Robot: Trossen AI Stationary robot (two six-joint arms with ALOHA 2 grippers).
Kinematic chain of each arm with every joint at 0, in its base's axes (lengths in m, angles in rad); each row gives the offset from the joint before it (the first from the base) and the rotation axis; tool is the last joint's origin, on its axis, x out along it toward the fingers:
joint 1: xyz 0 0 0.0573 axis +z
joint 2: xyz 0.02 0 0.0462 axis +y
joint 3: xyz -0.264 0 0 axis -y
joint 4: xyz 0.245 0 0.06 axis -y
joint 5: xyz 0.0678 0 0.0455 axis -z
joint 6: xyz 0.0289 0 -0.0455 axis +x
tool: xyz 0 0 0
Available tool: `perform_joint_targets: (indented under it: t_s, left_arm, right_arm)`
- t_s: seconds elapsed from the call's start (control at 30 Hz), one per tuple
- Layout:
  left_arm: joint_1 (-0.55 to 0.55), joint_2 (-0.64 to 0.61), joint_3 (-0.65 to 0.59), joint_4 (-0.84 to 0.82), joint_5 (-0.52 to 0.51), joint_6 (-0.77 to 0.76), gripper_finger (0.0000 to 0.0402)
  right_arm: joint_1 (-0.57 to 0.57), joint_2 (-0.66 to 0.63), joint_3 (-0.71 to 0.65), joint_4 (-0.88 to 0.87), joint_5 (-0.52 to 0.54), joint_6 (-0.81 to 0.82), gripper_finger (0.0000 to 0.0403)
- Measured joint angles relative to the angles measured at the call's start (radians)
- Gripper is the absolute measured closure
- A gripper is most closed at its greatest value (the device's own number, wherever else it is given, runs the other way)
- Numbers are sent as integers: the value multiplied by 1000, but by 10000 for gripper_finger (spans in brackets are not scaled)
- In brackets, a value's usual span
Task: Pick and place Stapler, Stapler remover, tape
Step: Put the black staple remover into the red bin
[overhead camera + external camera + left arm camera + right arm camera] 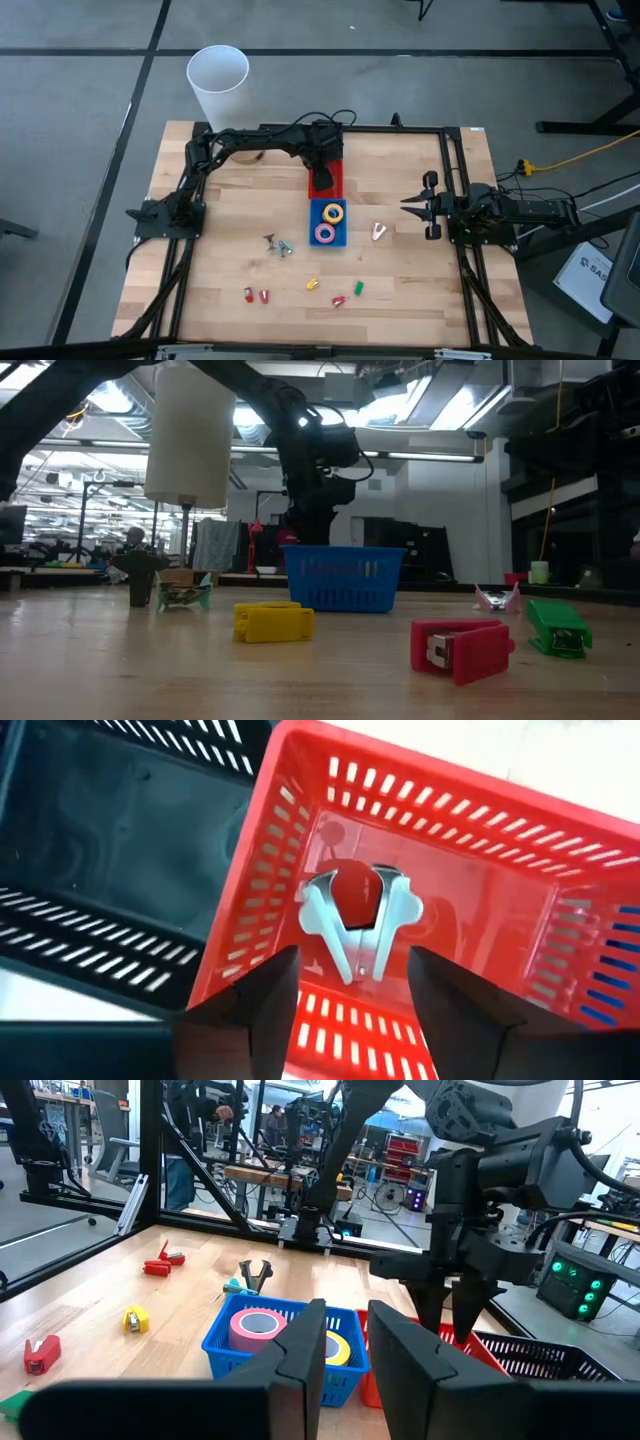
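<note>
Left gripper [345,1010]: over the red slotted plastic basket [334,180], fingers parted, holding nothing. Inside the basket, a red-and-silver claw staple remover [355,915].

Blue slotted plastic basket [328,238], at 6 o'clock of the red one: yellow tape roll [333,212], pink tape roll [325,233].

Pale wooden table [220,250]: small red, yellow and green staplers scattered.

Right gripper [424,205]: at 3 o'clock, narrowly parted, empty.

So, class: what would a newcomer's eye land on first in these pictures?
Probably the left gripper poised over the red basket at the table's far middle, fingers spread, with a silvery, red-centred staple remover lying inside. Next, the blue basket just in front, holding a yellow and a pink tape roll. The right gripper waits at the right side.
</note>
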Motion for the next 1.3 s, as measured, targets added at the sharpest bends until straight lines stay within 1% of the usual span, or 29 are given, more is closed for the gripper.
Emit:
perform_joint_targets:
  t_s: [0.3, 0.5, 0.7, 0.83, 0.97, 1.1, 1.2, 1.3]
  left_arm:
    - [-11, -85, 0, 2, -13, -6, 212]
    - [-53, -167, 0, 7, -91, -7, 215]
    - [-122, -257, -13, 16, -131, -7, 215]
    - [-174, -324, -75, 36, -178, -8, 216]
    - [-233, -400, -176, 81, -233, -8, 219]
    - [-290, -487, -287, 152, -263, -10, 218]
    - [-333, -547, -365, 185, -278, -38, 217]
    - [-384, -607, -438, 184, -290, -85, 219]
  right_arm:
    - [0, 0, 0, 0, 0, 0, 322]
    - [0, 0, 0, 0, 0, 0, 322]
    - [0, 0, 0, 0, 0, 0, 322]
    - [0, 0, 0, 0, 0, 0, 322]
    - [0, 0, 0, 0, 0, 0, 322]
    - [0, 0, 0, 0, 0, 0, 322]
    - [0, 0, 0, 0, 0, 0, 322]
    - [0, 0, 0, 0, 0, 0, 322]
